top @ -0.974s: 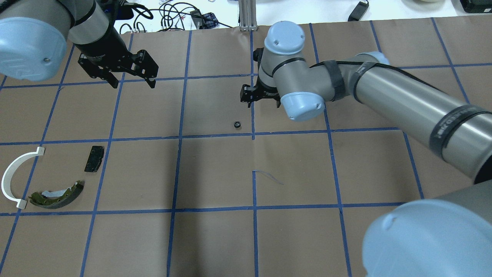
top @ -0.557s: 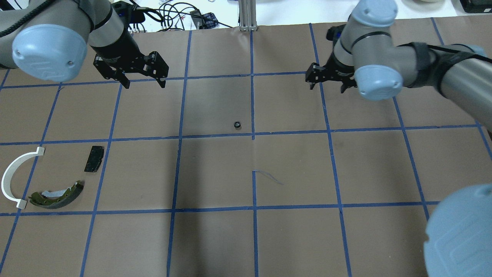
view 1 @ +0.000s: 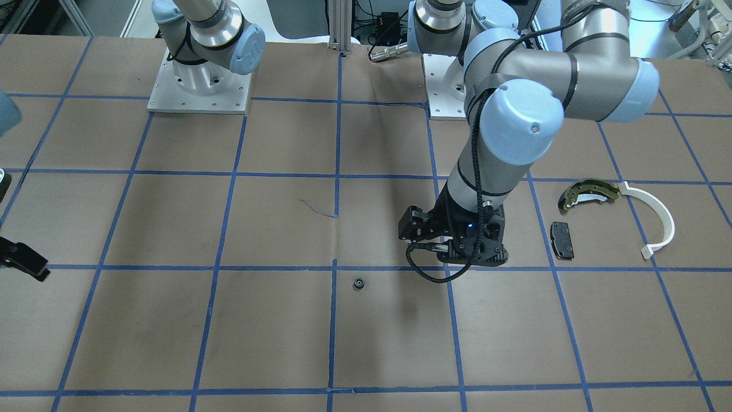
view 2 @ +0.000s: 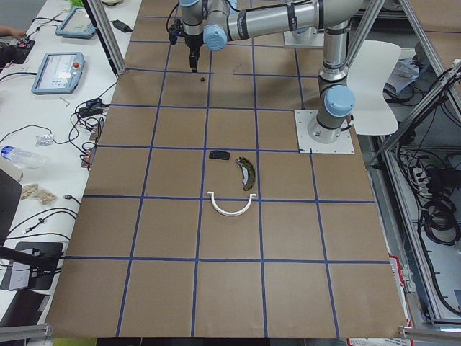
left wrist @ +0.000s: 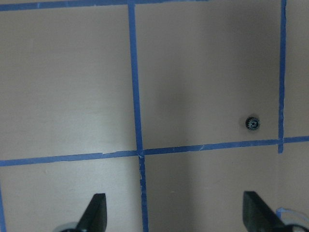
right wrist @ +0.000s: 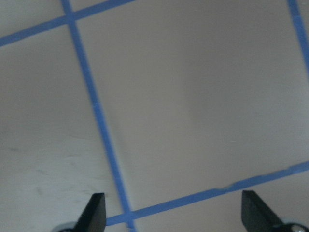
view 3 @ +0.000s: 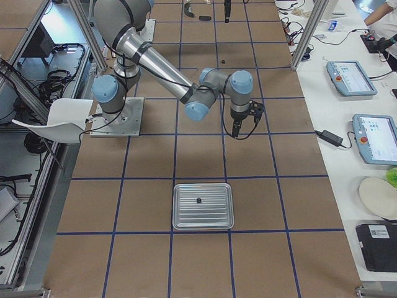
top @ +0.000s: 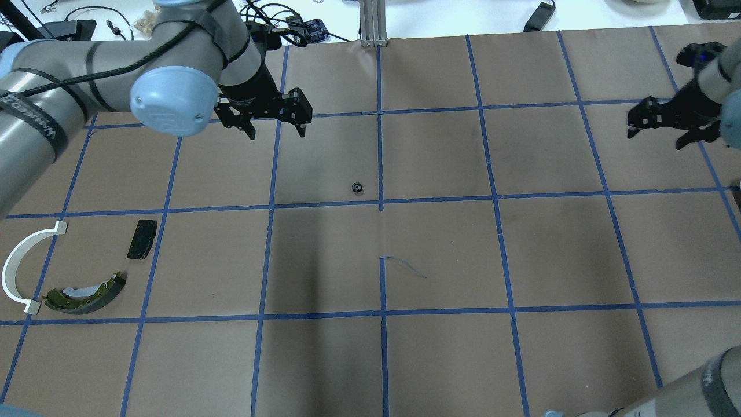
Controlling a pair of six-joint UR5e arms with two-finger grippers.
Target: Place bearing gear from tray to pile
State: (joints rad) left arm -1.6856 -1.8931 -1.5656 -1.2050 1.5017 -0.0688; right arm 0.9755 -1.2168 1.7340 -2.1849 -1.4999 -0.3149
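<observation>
A small black bearing gear (top: 358, 187) lies alone on the brown paper near the table's middle; it also shows in the front view (view 1: 358, 283) and the left wrist view (left wrist: 252, 123). My left gripper (top: 277, 134) is open and empty, hovering up and to the left of the gear. My right gripper (top: 655, 139) is open and empty at the far right. The pile sits at the left: a brass brake shoe (top: 87, 292), a white arc (top: 17, 260) and a black pad (top: 142, 238). A metal tray (view 3: 180, 217) holds another small dark part (view 3: 198, 200).
The table is brown paper with a blue tape grid. Cables and an aluminium post (top: 373, 23) stand at the far edge. Operator tablets (view 3: 350, 77) lie on a side bench. The right wrist view shows only paper and tape lines.
My left gripper has moved right, towards the gear. My right arm has swung away from the gear to the table's far right. The gear and the pile have not moved.
</observation>
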